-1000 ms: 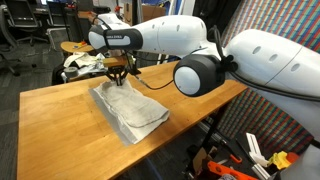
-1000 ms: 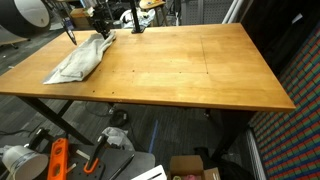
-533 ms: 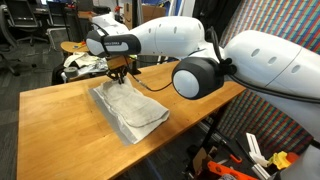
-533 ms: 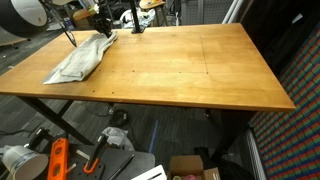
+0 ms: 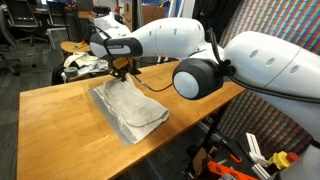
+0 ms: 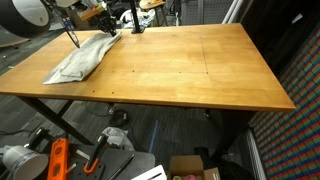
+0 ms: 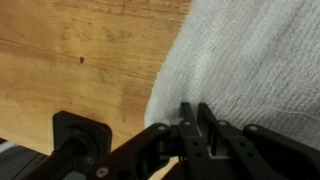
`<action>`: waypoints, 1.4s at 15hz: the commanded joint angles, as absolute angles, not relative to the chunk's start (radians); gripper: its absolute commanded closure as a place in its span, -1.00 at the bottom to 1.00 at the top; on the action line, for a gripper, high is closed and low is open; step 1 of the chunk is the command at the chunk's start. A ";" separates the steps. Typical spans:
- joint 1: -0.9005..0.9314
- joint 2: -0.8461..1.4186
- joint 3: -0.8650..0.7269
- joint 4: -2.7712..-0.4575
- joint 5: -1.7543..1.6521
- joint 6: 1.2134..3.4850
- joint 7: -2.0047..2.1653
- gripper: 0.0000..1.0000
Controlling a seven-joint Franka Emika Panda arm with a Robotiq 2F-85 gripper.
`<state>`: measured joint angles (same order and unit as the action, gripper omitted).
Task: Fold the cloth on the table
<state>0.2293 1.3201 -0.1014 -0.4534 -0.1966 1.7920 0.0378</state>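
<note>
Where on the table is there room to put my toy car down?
Most of the table is bare: everything from the cloth across to the opposite end is free. It is crowded only at the cloth's corner, where the robot's fingers pinch it.

Rnd stool (image 5: 72,46), fabric bundle (image 5: 81,66), orange tool (image 6: 57,160)

Coarse-woven matt white cloth (image 7: 250,60), smooth wood-grain table (image 7: 80,60)
</note>
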 commanded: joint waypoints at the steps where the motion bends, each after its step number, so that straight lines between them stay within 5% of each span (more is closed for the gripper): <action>1: 0.191 1.319 -0.104 -0.443 -0.195 1.811 0.005 0.69; 7: 0.146 1.300 -0.090 -0.458 -0.176 1.808 -0.017 0.49; 8: 0.144 1.297 -0.089 -0.457 -0.175 1.806 -0.015 0.03; 10: 0.137 1.289 -0.083 -0.454 -0.166 1.805 -0.010 -0.07; 16: 0.091 1.226 -0.041 -0.460 -0.059 1.732 0.147 -0.95; 21: 0.051 1.151 -0.048 -0.470 -0.009 1.607 0.349 -1.00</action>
